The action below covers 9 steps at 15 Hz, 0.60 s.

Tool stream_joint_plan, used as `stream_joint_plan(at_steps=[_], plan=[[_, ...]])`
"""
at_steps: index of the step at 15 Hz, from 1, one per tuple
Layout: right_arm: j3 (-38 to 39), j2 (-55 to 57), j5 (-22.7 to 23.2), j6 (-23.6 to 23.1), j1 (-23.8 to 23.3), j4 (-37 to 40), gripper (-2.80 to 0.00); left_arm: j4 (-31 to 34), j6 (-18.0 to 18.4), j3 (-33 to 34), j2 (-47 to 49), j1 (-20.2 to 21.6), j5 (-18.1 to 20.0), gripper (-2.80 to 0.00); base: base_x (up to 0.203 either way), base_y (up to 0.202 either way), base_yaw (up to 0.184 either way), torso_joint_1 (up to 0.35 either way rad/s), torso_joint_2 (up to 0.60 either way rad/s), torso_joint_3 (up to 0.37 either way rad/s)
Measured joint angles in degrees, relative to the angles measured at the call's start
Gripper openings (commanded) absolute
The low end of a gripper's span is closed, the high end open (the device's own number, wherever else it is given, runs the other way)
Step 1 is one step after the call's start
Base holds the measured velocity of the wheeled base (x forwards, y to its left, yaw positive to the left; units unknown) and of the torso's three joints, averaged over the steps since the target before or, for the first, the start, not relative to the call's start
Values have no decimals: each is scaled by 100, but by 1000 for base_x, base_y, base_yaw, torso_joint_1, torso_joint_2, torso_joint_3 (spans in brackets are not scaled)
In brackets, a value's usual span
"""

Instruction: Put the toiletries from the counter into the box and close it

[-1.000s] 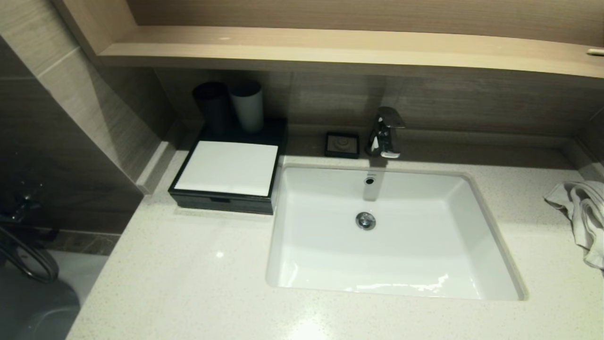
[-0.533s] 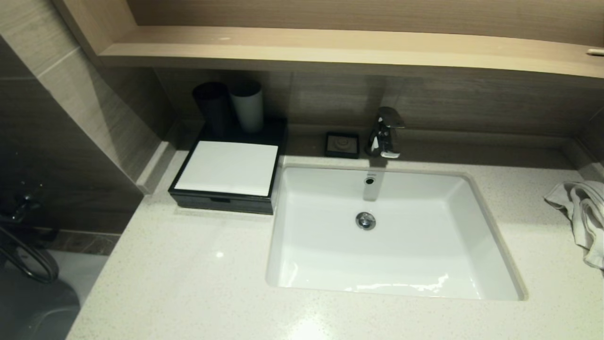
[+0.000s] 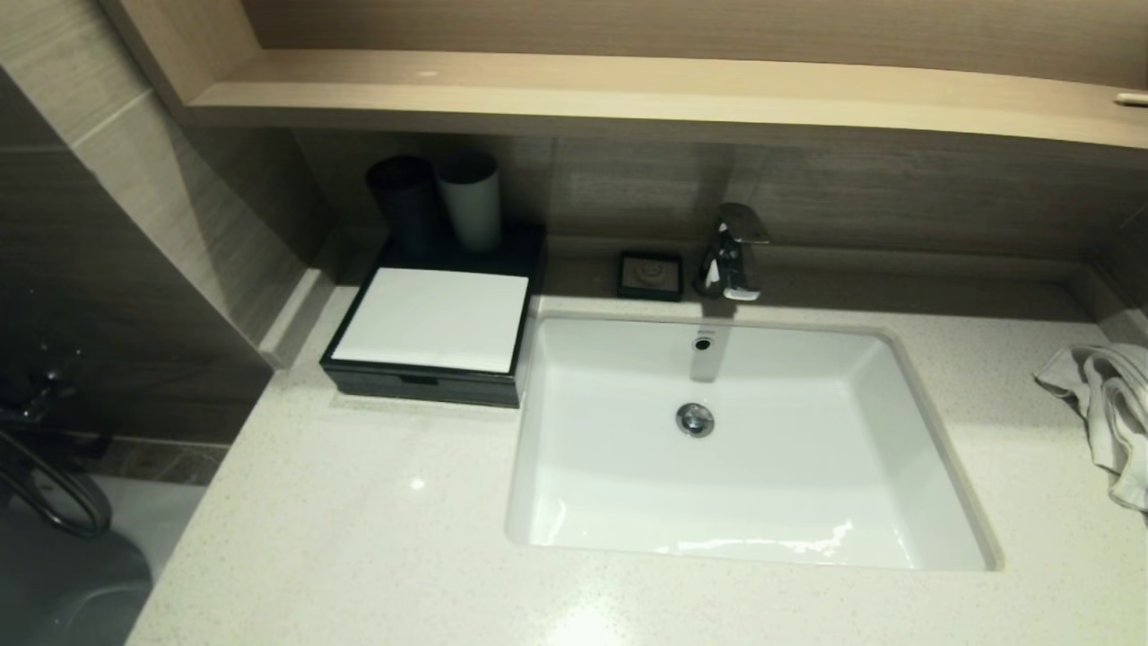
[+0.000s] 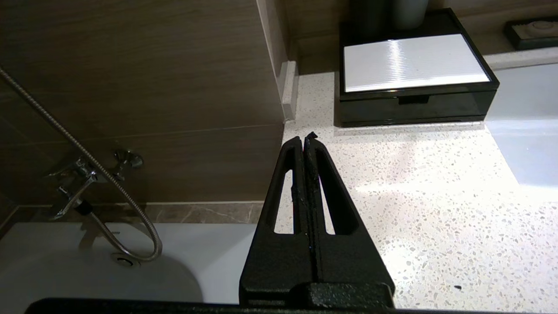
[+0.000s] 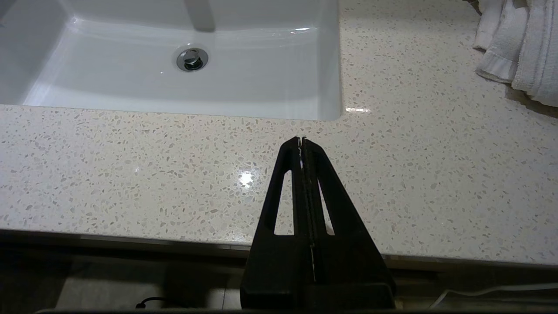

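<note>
The black box (image 3: 430,336) with its white top panel stands on the counter (image 3: 359,520) left of the basin, its front drawer pushed in; the left wrist view also shows the box (image 4: 414,74). No toiletries show on the counter in any view. Neither arm appears in the head view. My left gripper (image 4: 304,139) is shut and empty, held off the counter's left front corner, well short of the box. My right gripper (image 5: 301,140) is shut and empty over the counter's front edge, near the basin's front right corner.
A white basin (image 3: 744,440) with a chrome tap (image 3: 731,251) fills the middle of the counter. Two cups (image 3: 439,202) stand on the back part of the box's top, a small black soap dish (image 3: 650,274) beside the tap. A white towel (image 3: 1103,413) lies at far right. A wooden shelf (image 3: 628,90) overhangs the back.
</note>
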<state>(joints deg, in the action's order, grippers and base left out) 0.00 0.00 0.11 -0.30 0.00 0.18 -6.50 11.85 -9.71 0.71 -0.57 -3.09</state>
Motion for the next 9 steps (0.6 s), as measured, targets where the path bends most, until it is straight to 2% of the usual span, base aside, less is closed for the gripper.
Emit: stream_joint_plan(at_steps=[9], plan=[[0,0,0,-2,0,0,-280,-404,-13,753,-78,2,15,-280,0,0,0,0,0,0]])
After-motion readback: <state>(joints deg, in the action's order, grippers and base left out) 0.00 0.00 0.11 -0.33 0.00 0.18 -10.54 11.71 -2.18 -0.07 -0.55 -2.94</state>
